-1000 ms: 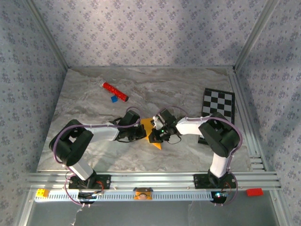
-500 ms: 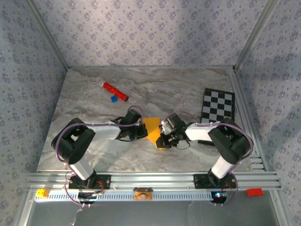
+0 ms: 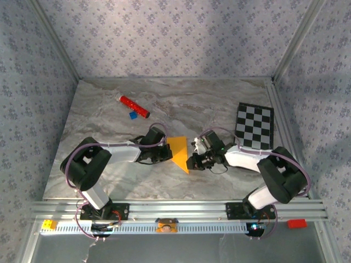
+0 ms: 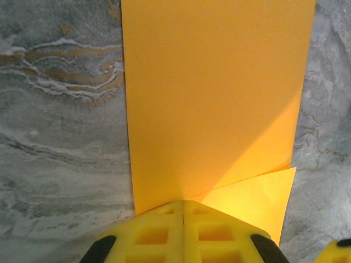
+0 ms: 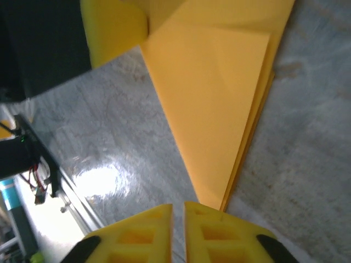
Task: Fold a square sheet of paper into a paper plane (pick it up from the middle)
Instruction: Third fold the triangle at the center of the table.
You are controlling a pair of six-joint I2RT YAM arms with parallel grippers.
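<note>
The square sheet of paper [image 3: 178,149] lies on the marble table, folded into an orange-yellow pointed shape with its tip toward the near edge. In the left wrist view the paper [image 4: 214,93] stretches away from my left gripper [image 4: 184,201]. That gripper is shut, and its tips rest on the paper's near edge beside a folded flap [image 4: 258,192]. From above, the left gripper [image 3: 163,154] sits at the paper's left side. My right gripper [image 3: 191,163] is just right of the tip. In its wrist view the right gripper [image 5: 178,205] stands open by a narrow gap, with nothing between the fingers and the paper's layered tip [image 5: 214,87] just ahead.
A red cylinder [image 3: 134,107] and a small blue block [image 3: 132,115] lie at the back left. A black-and-white checkered board [image 3: 255,126] lies at the right. Aluminium rails [image 3: 175,209] run along the near edge. Patterned walls enclose the table.
My right gripper has let go of the paper, opened slightly and drawn back to the right. The flap now lies flat. The left gripper has not moved.
</note>
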